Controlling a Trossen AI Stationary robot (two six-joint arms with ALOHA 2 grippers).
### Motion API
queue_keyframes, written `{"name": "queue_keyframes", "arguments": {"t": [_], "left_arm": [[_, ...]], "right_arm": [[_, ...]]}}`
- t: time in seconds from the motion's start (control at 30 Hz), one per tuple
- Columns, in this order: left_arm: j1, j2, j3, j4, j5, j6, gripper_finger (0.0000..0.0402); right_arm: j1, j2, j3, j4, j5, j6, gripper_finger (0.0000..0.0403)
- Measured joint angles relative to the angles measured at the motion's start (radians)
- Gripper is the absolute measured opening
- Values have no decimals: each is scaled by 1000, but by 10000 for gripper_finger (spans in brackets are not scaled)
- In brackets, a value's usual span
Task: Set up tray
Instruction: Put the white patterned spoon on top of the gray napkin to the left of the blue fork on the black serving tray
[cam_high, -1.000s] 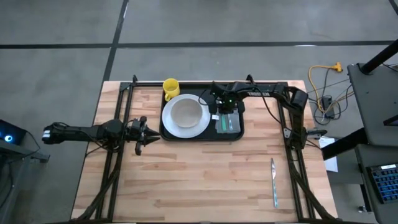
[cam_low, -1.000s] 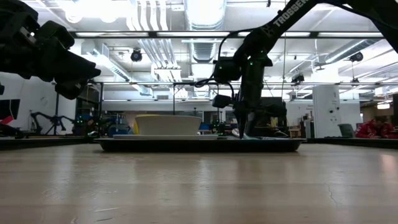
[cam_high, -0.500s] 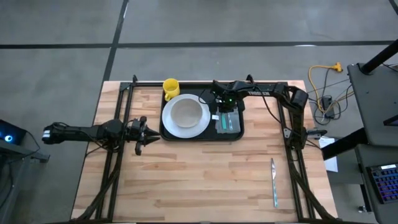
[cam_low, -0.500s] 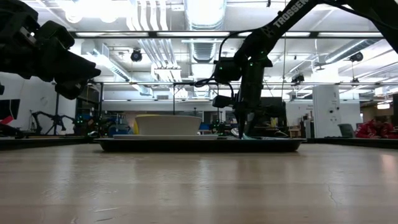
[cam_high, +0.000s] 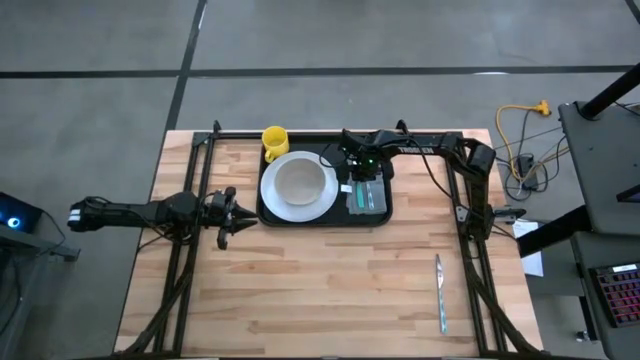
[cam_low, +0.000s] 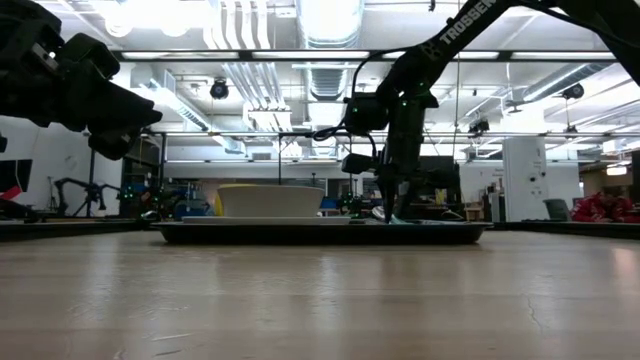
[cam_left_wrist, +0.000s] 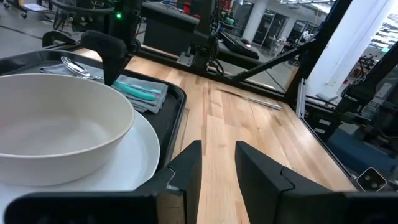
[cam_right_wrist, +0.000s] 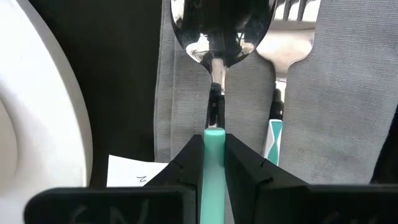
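Observation:
The black tray (cam_high: 325, 213) lies at the table's far middle. On it stand a white plate (cam_high: 298, 203) with a white bowl (cam_high: 299, 182) and, to the right, a grey napkin (cam_right_wrist: 186, 81). A teal-handled fork (cam_right_wrist: 292, 28) lies on the napkin. My right gripper (cam_high: 362, 178) points down over the napkin, shut on a teal-handled spoon (cam_right_wrist: 219, 25). My left gripper (cam_high: 235, 217) hovers open just left of the tray, above the table. A yellow mug (cam_high: 274, 140) stands in the tray's far left corner. My right gripper pinches the spoon's teal handle (cam_right_wrist: 214, 134) between its two fingers, coming from above and lying along the spoon. The spoon's shiny bowl (cam_right_wrist: 221, 22) is over the grey napkin, beside the fork; whether it rests on the cloth I cannot tell.
A knife (cam_high: 440, 292) lies on the wood near the table's right near corner. Black frame rails (cam_high: 190, 250) run along the left and right sides. A white slip (cam_right_wrist: 127, 171) shows on the tray between plate and napkin. Bare wood spans the near half.

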Motion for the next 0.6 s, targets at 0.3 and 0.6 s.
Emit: {"name": "queue_keyframes", "arguments": {"t": [0.3, 0.6], "left_arm": [[0, 0, 0, 0, 0, 0, 82], [0, 0, 0, 0, 0, 0, 82]], "right_arm": [[0, 0, 0, 0, -7, -2, 77], [0, 0, 0, 0, -47, -4, 112]]}}
